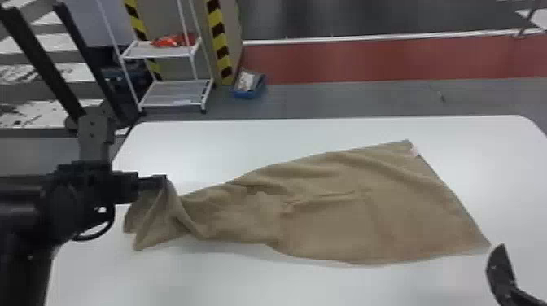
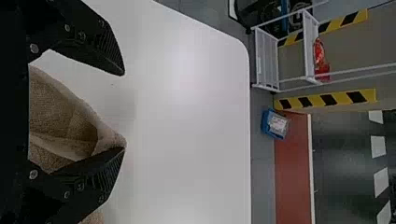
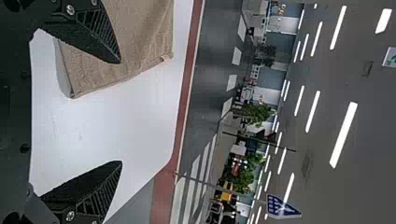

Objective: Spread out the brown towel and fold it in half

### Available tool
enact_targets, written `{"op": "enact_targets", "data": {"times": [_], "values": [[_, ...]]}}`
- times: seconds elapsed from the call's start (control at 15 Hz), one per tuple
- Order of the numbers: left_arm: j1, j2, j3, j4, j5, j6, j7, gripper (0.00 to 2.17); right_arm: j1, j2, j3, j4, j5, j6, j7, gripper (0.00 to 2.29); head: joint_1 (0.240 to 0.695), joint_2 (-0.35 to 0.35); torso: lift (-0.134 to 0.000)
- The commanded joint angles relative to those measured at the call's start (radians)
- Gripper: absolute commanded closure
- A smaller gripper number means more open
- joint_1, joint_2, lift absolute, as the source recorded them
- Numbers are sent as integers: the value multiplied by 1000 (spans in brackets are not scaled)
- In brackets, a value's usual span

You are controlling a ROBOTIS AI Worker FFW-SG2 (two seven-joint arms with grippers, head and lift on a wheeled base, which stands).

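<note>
OK, left side first: left pincer (image 2: 124, 111) is opened wide, nothing clamped. Left end of the brown towel (image 1: 366, 211) is draped over one fingertip and lifted off the bench (image 1: 244, 280), folds hanging below. Main risk sits here: with no pinch applied, the cloth could be slipped off the tip by any arm move and dropped in a heap. If the pincer is closed now, only a bunched edge may be caught, or nothing.

Mid-towel: cloth is narrowed and creased, so the spread looks perhaps half done. If a fold is started from this shape, edges won't be matched and wrinkles will be trapped inside. If the left end is pulled hard, the whole towel could be dragged along, since the right end isn't pinned.

Right part is laid wide and fairly flat, pale tag (image 1: 414, 150) at the far corner. Right pincer (image 3: 121, 112) is also opened, empty, placed near the close corner. That corner could be pushed or rucked up if the approach is made too low, or missed if too high.
</note>
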Motion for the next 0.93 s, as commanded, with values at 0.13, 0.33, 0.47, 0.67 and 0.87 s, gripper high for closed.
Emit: {"op": "enact_targets", "data": {"times": [0.13,0.33,0.47,0.67,0.87], "values": [[54,0,53,-67,6,-2,-14,70,0,1,5,2,0,0,0,107,695,136,-128],[48,6,67,-64,12,-2,-42,63,4,1,6,1,0,-9,0,103,695,147,-128],[71,6,84,-70,12,-2,-49,76,3,1,3,2,0,-9,0,103,695,152,-128],[180,0,117,-154,15,-33,-75,76,-3,1,-20,2,23,-6,0,103,695,155,-128],[295,-24,148,-238,17,-134,-80,87,-14,-5,-48,2,77,12,35,100,695,147,-128]]}}
